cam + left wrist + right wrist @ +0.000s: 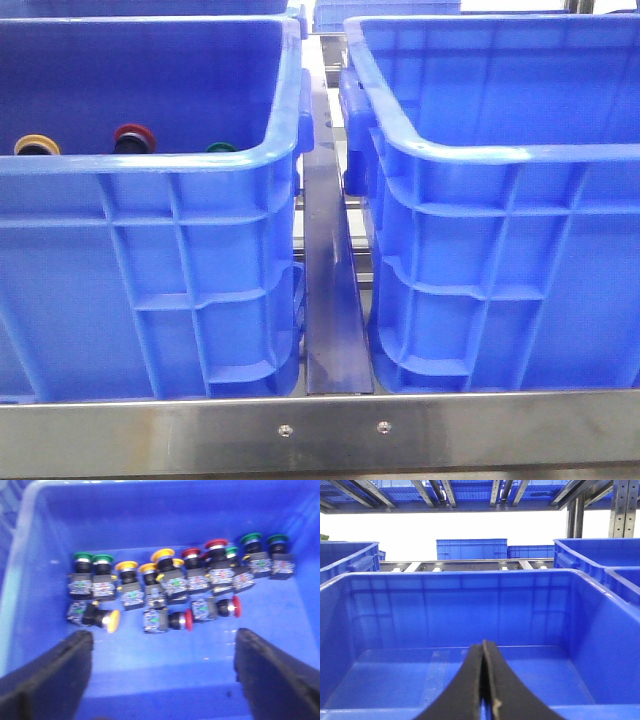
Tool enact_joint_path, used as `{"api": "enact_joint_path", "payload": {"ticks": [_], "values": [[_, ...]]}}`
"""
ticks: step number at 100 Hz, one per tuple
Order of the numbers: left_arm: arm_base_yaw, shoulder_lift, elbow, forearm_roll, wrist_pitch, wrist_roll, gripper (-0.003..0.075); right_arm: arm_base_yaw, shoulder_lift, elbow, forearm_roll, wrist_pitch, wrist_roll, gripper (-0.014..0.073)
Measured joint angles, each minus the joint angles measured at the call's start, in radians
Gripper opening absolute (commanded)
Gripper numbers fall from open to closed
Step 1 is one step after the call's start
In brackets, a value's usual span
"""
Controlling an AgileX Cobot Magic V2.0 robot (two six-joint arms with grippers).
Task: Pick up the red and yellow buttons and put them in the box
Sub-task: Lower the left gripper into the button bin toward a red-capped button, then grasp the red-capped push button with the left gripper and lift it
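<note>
A steel worktop [200, 432] carries two blue crates: one [150, 270] at 9 o'clock, the other [510, 270] at 3 o'clock.

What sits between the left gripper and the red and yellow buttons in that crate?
Nothing visible. The left gripper is open above bare crate floor, with the red and yellow buttons just beyond its fingers. Green buttons sit at the row ends, not in the path.

Buttons [180, 582] are crowding the far half of the left crate [30, 510], leaving bare floor on the near side under the spread left gripper [162, 665]. The right box [600, 630] is lying open, tall walls hemming it.
</note>
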Motion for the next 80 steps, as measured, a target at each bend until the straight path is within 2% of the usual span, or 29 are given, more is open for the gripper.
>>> {"api": "enact_joint_path", "payload": {"ticks": [14,26,56,80], "values": [[0.0,0.052,0.0,-0.088,0.0,0.025,0.0585,0.0,0.0,0.0,0.0,0.0,0.0,-0.0069],[-0.039,0.141,0.0,-0.112,-0.023,0.029,0.0585,0.0,0.0,0.0,0.0,0.0,0.0,-0.0069],[-0.253,0.408,-0.04,-0.085,-0.196,-0.003,0.0585,0.0,0.0,0.0,0.0,0.0,0.0,-0.0069],[-0.312,0.657,-0.182,-0.032,-0.227,-0.042,0.0585,0.0,0.0,0.0,0.0,0.0,0.0,-0.0069]]}}
